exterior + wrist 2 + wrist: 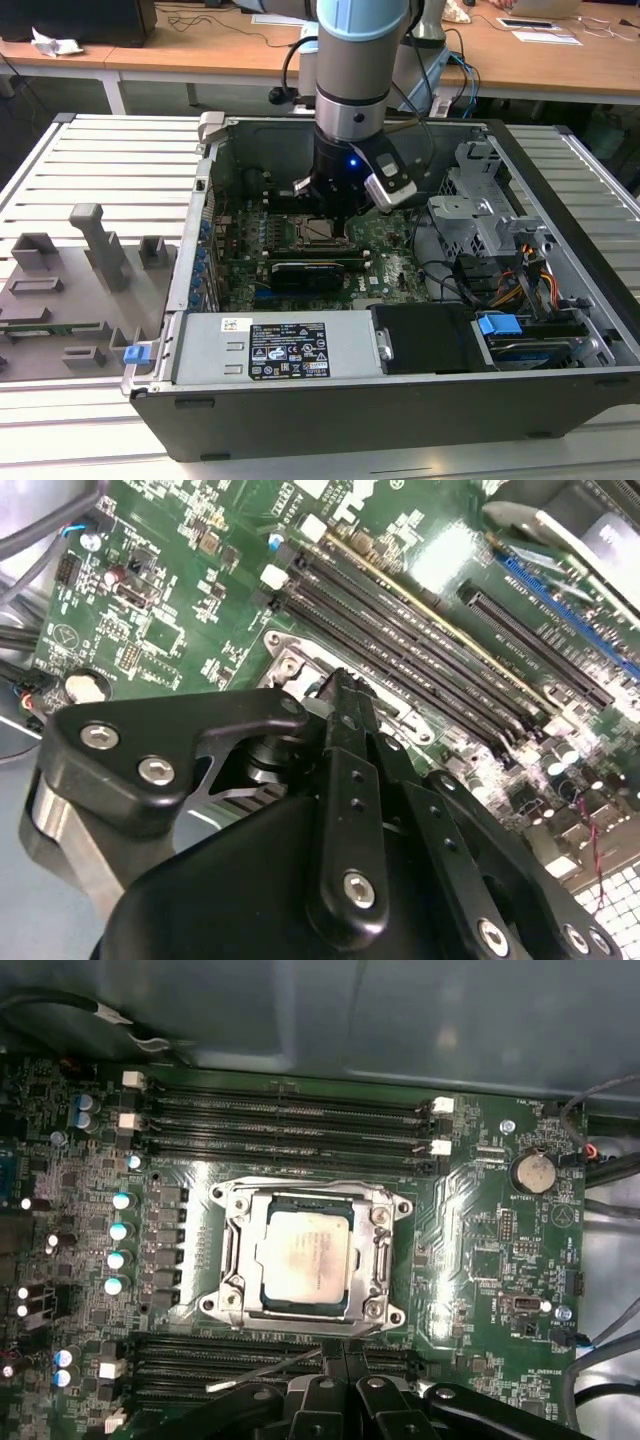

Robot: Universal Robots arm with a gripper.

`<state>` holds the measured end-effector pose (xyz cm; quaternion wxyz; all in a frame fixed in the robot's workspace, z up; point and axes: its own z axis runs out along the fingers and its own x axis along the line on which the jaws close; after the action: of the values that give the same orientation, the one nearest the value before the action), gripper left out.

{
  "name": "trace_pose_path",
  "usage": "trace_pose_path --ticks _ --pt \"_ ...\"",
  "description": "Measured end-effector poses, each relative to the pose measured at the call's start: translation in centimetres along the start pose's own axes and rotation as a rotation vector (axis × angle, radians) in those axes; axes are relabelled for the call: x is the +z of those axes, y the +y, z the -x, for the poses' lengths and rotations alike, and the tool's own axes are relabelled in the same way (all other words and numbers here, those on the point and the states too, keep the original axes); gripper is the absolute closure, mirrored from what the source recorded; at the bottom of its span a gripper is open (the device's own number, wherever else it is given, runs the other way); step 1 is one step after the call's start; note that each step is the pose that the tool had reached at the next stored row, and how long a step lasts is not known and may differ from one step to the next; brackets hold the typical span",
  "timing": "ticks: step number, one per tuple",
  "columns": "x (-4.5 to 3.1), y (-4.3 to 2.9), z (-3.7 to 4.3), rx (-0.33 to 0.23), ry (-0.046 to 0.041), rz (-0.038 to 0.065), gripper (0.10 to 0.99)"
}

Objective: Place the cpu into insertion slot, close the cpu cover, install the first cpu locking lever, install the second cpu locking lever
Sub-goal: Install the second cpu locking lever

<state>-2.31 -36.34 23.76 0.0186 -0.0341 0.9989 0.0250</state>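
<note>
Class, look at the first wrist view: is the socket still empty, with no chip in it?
No. The cpu lies inside the socket, its silvery top showing through the metal frame.

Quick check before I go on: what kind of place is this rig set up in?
Probably a lab or workshop bench: an open computer case lies on a slatted metal table, wooden desks with papers stand behind, and a grey fixture tray sits beside the case.

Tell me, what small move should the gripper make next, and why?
Probably press the loose lever down to latch it: the cpu sits under the lowered cover, and the gripper is next to that lever.
</note>
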Motion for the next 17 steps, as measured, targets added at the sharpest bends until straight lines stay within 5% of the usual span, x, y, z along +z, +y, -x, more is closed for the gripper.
trace_pose_path --ticks 4,7,17 --pt "0.04 -0.1 -1.07 0.0 -0.0004 0.005 0.98" --pt "0.1 -0.21 -2.81 0.0 -0.0006 0.007 0.98" --pt "0.58 -0.85 -4.14 0.001 -0.0015 0.023 0.98"
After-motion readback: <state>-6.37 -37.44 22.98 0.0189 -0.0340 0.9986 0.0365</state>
